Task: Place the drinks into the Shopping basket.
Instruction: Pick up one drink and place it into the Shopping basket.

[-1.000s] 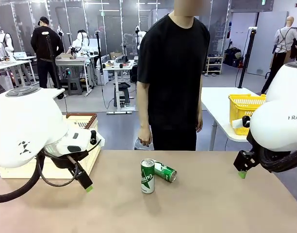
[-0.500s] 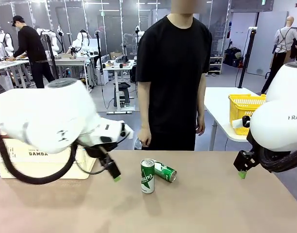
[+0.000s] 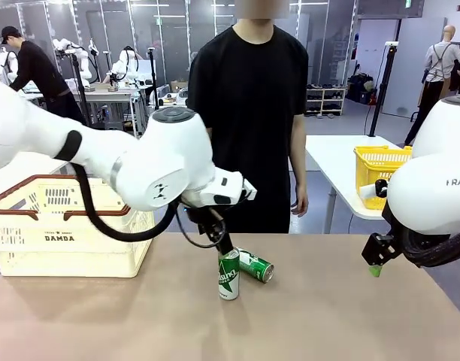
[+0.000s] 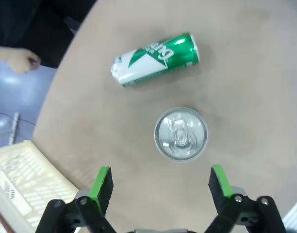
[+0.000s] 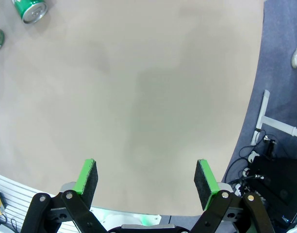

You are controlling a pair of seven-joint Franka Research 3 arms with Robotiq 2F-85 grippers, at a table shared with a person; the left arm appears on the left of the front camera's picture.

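Two green drink cans with white markings sit on the tan table (image 3: 335, 316). One upright can (image 3: 228, 274) shows its silver lid and pull tab from above in the left wrist view (image 4: 181, 134). The other, a lying can (image 3: 255, 265), rests on its side just behind and to the right of the upright can; whether they touch I cannot tell. Its white triangle and lettering face up (image 4: 156, 59).

The left gripper (image 3: 224, 247) hangs just above the upright can. Its jaws are spread wide with nothing between the green pads (image 4: 160, 182). The right gripper (image 3: 374, 263) is well to the right of the upright can, near the table's edge. Its jaws are also spread wide and empty over bare tabletop (image 5: 147, 182).

The Shopping basket (image 3: 65, 248), cream-white and slotted with a reddish-brown rim and handles, stands on the table well to the left of the upright can.

A person in a black T-shirt (image 3: 249, 113) stands at the far side, behind the upright can. Farther back to the right, a yellow mesh basket (image 3: 380, 162) sits on a white table in a workshop room with grey flooring.
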